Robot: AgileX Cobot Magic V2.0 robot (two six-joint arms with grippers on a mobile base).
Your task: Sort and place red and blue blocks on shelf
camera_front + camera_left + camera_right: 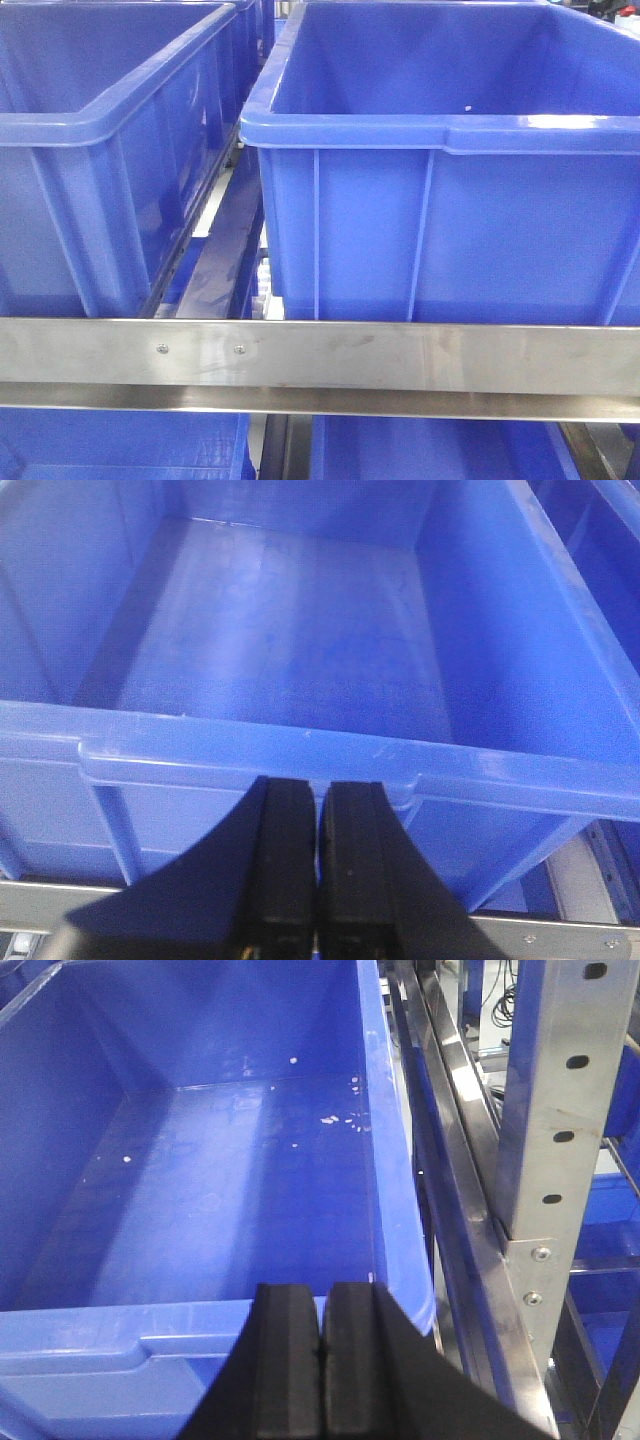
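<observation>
Crates [440, 230]: no readable text or label.
Shelf rail [320, 355]: no markings, brand or numbers legible.

Two blue crates [440, 200] sit side by side behind the shelf's steel front rail [320, 355].

Your left wrist camera frames the left arm's matte black two-fingered gripper [318, 865]: two flat, rectangular pads [288, 860] with squared tips, flaring outward into a broad black base. Your right wrist view shows the right arm's matching black gripper [322, 1360], equally plain and unmarked.
</observation>
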